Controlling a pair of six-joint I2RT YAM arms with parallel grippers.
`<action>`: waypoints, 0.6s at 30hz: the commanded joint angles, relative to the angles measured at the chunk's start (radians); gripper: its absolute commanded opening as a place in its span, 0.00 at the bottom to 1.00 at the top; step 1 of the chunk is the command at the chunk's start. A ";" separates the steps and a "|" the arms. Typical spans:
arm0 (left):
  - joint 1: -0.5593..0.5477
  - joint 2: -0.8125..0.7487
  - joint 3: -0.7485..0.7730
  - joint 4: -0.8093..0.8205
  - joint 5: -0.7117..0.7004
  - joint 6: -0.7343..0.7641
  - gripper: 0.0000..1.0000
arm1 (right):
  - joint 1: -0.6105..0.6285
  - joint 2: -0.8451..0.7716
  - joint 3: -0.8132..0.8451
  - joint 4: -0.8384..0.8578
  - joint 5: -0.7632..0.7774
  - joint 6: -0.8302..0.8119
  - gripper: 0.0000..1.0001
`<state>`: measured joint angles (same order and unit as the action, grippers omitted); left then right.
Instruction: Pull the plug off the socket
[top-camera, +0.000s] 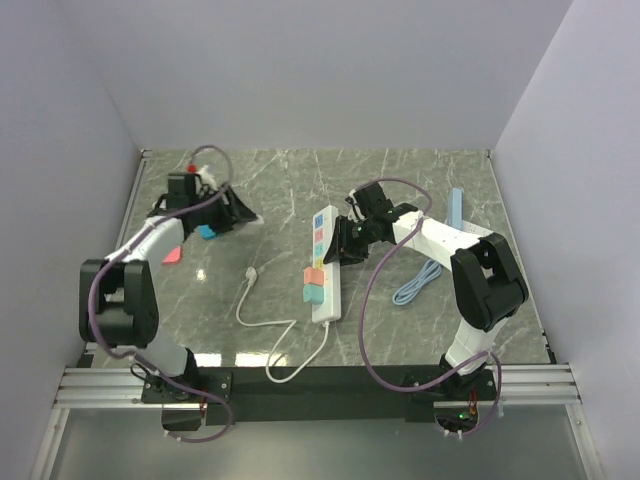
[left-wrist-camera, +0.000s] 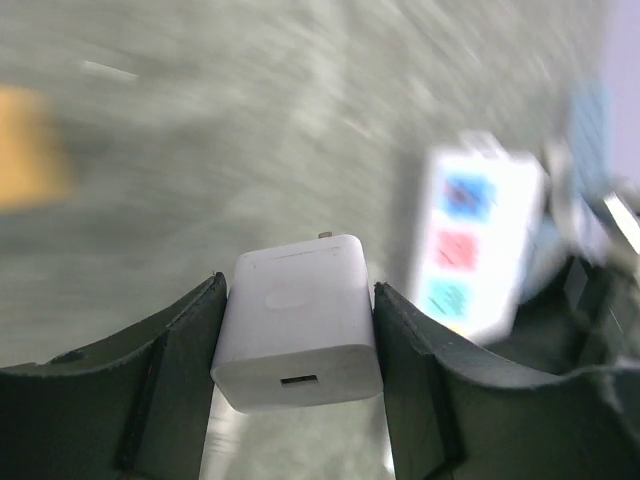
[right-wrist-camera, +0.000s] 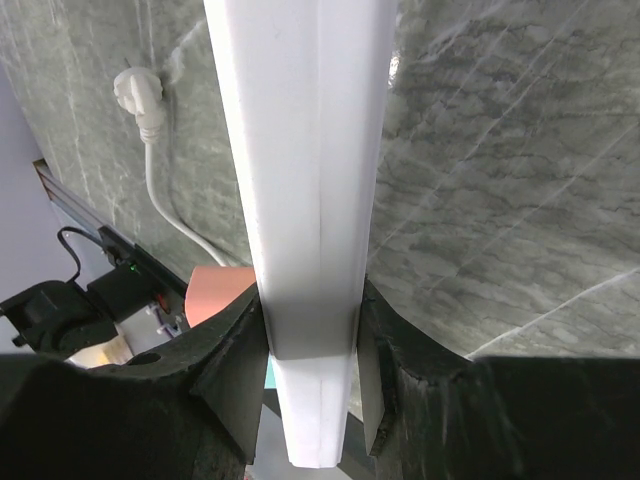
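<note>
The plug (left-wrist-camera: 296, 325) is a white USB charger block, and my left gripper (left-wrist-camera: 299, 290) is shut on its two sides. It hangs over the table, left of and apart from the socket (top-camera: 325, 262), with one prong showing at its far end. In the top view the left gripper (top-camera: 245, 215) and the plug (top-camera: 256, 220) are at the back left. The socket, a long white power strip, shows blurred in the left wrist view (left-wrist-camera: 472, 250). My right gripper (top-camera: 340, 245) is shut across the strip's width (right-wrist-camera: 310, 200), its fingers (right-wrist-camera: 240, 345) pressed on both long sides.
An orange block (top-camera: 312, 276) and a green block (top-camera: 313, 294) sit on the strip's near half. Its thin cord ends in a loose white plug (top-camera: 250, 273). A blue piece (top-camera: 207, 232) and a pink piece (top-camera: 172, 255) lie near the left arm. A light-blue cable coil (top-camera: 418, 283) lies to the right.
</note>
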<state>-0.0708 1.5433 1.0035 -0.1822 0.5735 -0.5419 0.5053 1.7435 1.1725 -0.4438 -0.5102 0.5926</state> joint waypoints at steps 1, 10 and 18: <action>0.123 0.067 0.073 -0.019 -0.081 0.008 0.01 | -0.002 -0.052 0.016 0.022 -0.036 -0.010 0.00; 0.279 0.176 0.135 0.102 -0.050 -0.098 0.01 | -0.004 -0.058 0.004 0.019 -0.040 -0.019 0.00; 0.354 0.238 0.141 0.085 -0.184 -0.177 0.10 | -0.004 -0.042 0.032 -0.003 -0.042 -0.039 0.00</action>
<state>0.2592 1.7668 1.1191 -0.1104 0.4744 -0.6811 0.5053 1.7432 1.1702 -0.4622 -0.5133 0.5694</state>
